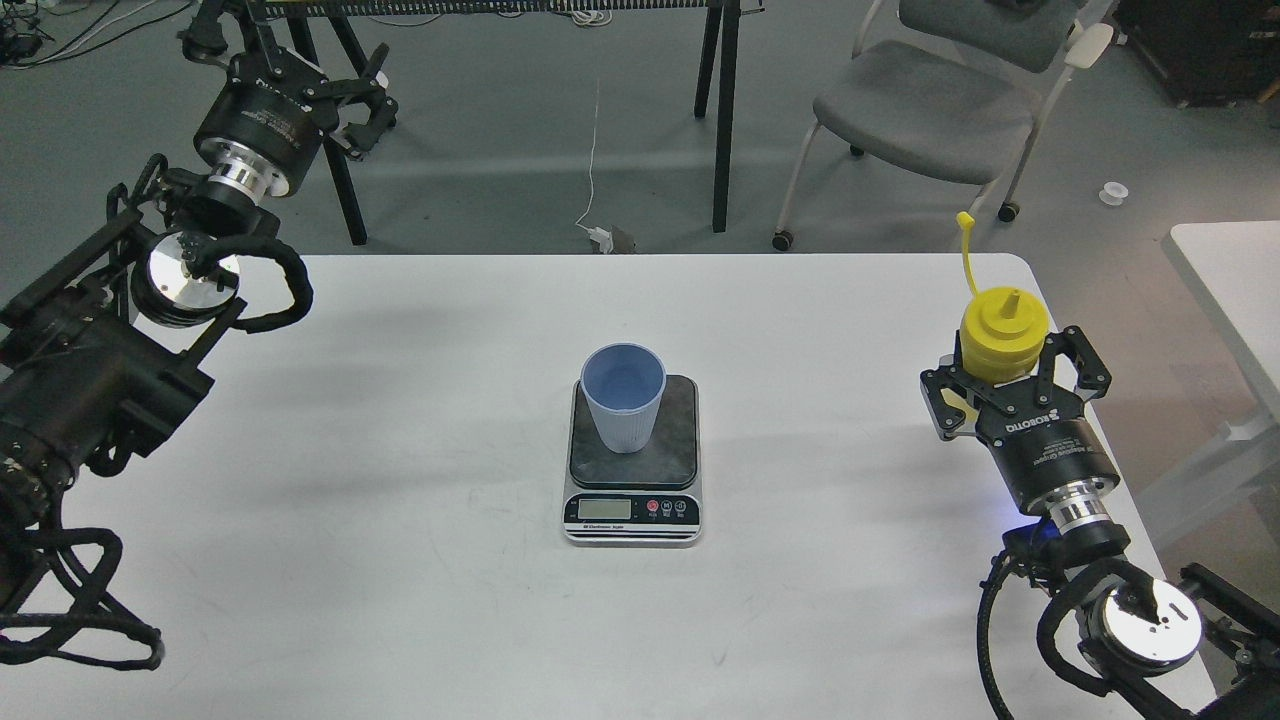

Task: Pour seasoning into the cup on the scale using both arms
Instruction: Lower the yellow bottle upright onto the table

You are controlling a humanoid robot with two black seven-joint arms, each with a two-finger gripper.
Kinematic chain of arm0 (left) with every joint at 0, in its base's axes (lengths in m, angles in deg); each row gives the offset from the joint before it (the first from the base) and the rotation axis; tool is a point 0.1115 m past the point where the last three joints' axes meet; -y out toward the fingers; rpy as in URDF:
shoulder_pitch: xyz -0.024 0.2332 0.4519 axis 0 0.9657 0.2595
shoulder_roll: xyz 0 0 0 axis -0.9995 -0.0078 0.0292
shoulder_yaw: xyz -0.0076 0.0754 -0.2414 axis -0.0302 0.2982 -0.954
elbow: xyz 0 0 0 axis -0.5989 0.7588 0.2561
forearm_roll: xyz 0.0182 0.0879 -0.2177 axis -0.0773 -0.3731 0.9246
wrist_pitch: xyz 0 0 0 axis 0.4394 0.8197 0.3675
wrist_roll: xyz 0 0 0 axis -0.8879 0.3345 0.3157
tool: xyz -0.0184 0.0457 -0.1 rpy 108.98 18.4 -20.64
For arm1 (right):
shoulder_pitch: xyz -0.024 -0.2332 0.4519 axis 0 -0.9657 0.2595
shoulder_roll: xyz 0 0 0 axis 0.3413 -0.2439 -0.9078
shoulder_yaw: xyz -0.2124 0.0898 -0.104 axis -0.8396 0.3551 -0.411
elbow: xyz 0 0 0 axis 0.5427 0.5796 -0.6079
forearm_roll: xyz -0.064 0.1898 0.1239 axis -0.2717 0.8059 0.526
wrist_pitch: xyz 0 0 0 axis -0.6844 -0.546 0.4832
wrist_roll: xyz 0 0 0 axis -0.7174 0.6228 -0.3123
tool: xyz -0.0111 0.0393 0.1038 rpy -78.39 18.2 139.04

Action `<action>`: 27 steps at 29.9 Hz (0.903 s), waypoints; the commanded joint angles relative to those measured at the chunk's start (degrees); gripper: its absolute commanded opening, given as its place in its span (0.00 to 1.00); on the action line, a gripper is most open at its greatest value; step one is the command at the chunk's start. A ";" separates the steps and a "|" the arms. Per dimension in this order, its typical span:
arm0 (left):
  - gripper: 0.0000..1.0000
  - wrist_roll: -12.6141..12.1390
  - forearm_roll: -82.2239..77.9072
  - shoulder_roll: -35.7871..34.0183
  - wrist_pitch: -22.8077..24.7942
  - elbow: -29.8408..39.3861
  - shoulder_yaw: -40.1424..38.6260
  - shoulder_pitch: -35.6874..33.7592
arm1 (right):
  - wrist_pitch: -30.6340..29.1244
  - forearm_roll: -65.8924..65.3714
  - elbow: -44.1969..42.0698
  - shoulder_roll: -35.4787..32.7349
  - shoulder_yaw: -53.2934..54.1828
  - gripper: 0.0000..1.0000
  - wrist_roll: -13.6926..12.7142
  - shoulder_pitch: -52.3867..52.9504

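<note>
The light-blue ribbed cup (622, 396) stands upright on the dark platform of the scale (632, 508) at the middle of the white table (400, 560). The yellow seasoning bottle (1003, 335) is held upright in the air near the table's right edge, nozzle up, its cap strap sticking up behind it. My right gripper (1008, 388) is shut on the bottle, its fingers on either side of the body, well right of the cup. My left gripper (352, 100) is open and empty, raised beyond the table's far left corner.
A grey chair (920, 100) stands behind the table at the back right. Black table legs (722, 110) stand on the floor behind. A second white table (1235, 290) edges in at the right.
</note>
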 commanded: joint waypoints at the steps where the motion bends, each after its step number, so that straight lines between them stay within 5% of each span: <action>1: 0.99 -0.09 -0.09 0.25 -0.07 0.00 0.06 -0.21 | -1.54 0.05 -2.35 0.91 0.65 0.40 -0.26 -0.17; 27: 0.99 -0.17 -0.53 1.74 -0.16 -0.09 0.15 -0.47 | -3.44 -0.13 -16.59 9.70 -0.05 0.45 -3.16 0.62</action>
